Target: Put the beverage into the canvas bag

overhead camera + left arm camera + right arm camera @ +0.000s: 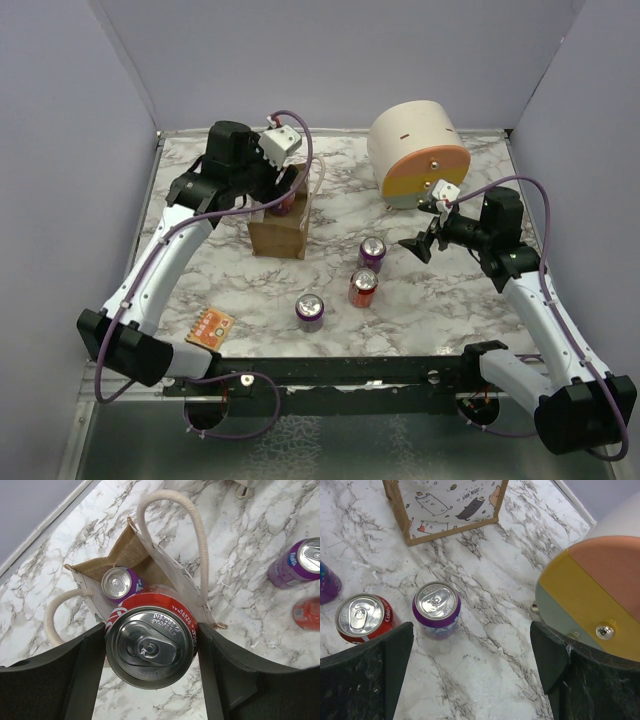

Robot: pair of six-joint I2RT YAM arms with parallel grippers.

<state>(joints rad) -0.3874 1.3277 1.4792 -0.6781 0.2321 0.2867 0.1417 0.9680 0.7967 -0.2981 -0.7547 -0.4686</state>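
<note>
While the left gripper (151, 655) is pressing its black fingers (75, 675) against opposite sides of a red cola can (150, 640), it is holding that can upright directly over the open mouth of the canvas bag (125, 555). The can's lower part is hiding from the wrist camera, so whether its base is already passing the rim cannot be told; from the top view the can (284, 200) is showing at the bag's top edge. A purple can (120, 583) is standing upright inside the bag, beside the held one. The bag (278, 235) is standing upright on the marble table (450, 300), left of centre, its cream handles (197, 535) arching to either side.

The right gripper (472, 650) is hovering above the table with its jaws spread wide and nothing between them. Below it a second purple can (436, 609) and another red can (362, 619) are standing near each other. The large cream cylinder (600, 595) is lying on its side just beside the right finger. A third purple can (310, 311) is standing nearer the arm bases, and a small orange packet (213, 326) is lying by the left arm.
</note>
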